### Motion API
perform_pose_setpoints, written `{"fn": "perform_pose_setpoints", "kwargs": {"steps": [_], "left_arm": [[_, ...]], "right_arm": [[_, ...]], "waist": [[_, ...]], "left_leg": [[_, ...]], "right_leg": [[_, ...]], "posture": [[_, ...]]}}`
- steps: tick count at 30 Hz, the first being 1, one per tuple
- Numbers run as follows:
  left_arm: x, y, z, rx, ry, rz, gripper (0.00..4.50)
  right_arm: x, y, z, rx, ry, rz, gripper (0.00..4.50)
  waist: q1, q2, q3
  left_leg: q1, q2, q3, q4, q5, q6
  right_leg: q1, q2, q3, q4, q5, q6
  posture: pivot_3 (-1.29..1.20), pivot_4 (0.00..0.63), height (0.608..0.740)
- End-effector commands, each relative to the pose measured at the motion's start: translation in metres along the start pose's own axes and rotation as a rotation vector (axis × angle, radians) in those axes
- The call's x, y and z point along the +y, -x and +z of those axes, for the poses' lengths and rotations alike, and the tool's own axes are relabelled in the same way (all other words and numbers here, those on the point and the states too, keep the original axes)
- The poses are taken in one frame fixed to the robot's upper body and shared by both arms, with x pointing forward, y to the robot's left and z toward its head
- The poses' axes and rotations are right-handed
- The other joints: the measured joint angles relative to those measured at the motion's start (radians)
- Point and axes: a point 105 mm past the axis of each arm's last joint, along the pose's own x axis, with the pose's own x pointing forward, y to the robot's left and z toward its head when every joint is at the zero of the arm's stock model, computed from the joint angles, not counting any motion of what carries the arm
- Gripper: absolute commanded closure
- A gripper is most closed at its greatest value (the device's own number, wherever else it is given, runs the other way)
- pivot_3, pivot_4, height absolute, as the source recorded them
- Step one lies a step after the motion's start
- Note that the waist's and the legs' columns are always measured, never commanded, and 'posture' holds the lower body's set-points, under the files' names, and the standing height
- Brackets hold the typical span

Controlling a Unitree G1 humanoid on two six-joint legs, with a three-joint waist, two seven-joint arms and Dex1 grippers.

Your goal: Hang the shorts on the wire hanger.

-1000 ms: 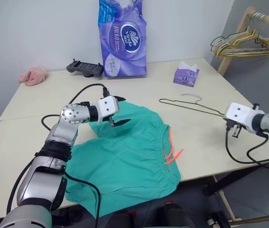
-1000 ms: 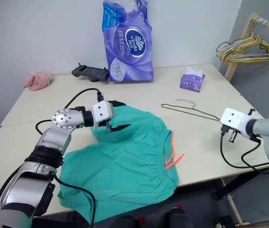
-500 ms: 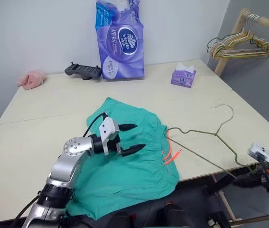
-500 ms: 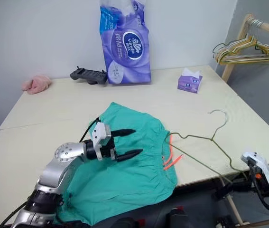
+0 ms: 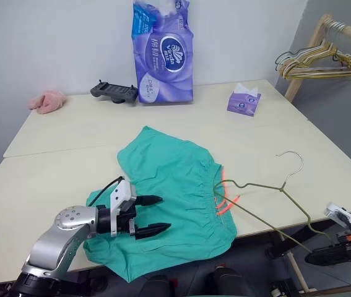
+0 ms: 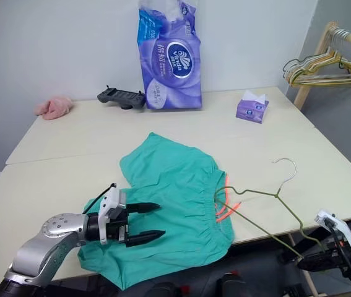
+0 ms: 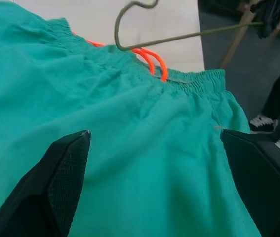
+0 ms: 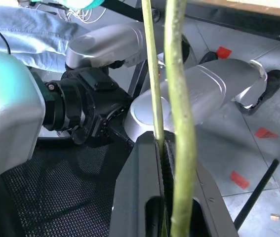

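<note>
Pale cream table against a white wall, shorts spread flat, hanger gripped off the near right edge.

The pale cream table (image 5: 70, 136) bears the teal-green fabric shorts (image 5: 175, 204) with bright orange drawstring near its front edge, one leg overhanging. The left gripper (image 5: 153, 215) hovers just over the shorts, fingers spread wide and holding nothing. The thin olive-grey wire hanger (image 5: 268, 189) lies tilted, one corner touching the waistband by the drawstring, its far end pinched between the pressed-together fingers of the right gripper (image 5: 314, 255) beyond the table edge. At the back stand a purple tissue-roll pack (image 5: 163, 52), a black controller (image 5: 113, 91), a small purple tissue box (image 5: 243, 102) and a pink cloth (image 5: 46, 101). A wooden rail (image 5: 342, 28) at right carries pale hangers (image 5: 314, 62).
</note>
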Motion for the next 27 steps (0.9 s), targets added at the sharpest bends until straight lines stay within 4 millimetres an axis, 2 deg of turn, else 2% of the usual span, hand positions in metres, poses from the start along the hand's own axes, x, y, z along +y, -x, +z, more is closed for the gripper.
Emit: {"fn": "perform_pose_setpoints", "kwargs": {"steps": [1,5,13,16,22,27], "left_arm": [[0.003,-0.007,0.012,-0.055,-0.054,0.029,0.03],[-0.001,-0.017,0.02,-0.089,-0.054,0.031,0.03],[-0.003,-0.022,0.026,-0.093,-0.059,0.026,0.03],[0.001,-0.023,0.028,-0.093,-0.065,0.027,0.03],[0.004,-0.026,0.03,-0.095,-0.08,0.026,0.03],[0.005,-0.025,0.032,-0.094,-0.09,0.028,0.03]], "right_arm": [[-0.002,-0.006,0.003,-0.007,-0.007,0.006,4.5],[-0.004,-0.005,0.003,-0.01,-0.01,-0.002,4.5],[-0.019,0.002,-0.016,0.012,-0.065,-0.049,4.5],[-0.014,-0.001,-0.016,0.005,-0.073,-0.019,4.5],[0.005,-0.018,-0.006,-0.014,-0.032,0.074,4.5],[0.007,-0.027,-0.003,-0.011,-0.034,0.094,4.5]], "waist": [[0.004,0.0,0.0],[0.007,0.0,0.0],[0.006,-0.002,0.001],[0.006,-0.002,0.001],[0.004,-0.003,0.002],[0.005,-0.004,0.003]], "left_leg": [[0.0,0.0,0.0,0.0,0.0,0.0],[-0.002,0.0,0.0,0.0,0.0,0.0],[-0.002,0.0,0.0,0.0,0.0,0.0],[-0.002,0.0,0.0,0.0,0.0,0.0],[-0.002,0.001,0.0,-0.001,0.0,0.0],[-0.002,0.001,-0.001,-0.001,0.0,0.0]], "right_leg": [[0.0,0.0,0.0,0.0,0.0,0.0],[0.0,0.0,0.0,0.0,0.0,0.0],[0.0,0.0,0.0,0.0,0.0,0.0],[0.0,0.0,0.0,0.0,0.0,0.0],[0.0,0.001,0.0,0.0,0.0,0.0],[0.0,0.001,0.0,0.0,0.0,0.0]], "posture": [[0.01,0.061,0.74],[0.01,0.057,0.74],[0.0,0.074,0.74],[0.0,0.074,0.74],[-0.01,0.077,0.74],[0.01,0.075,0.74]]}}
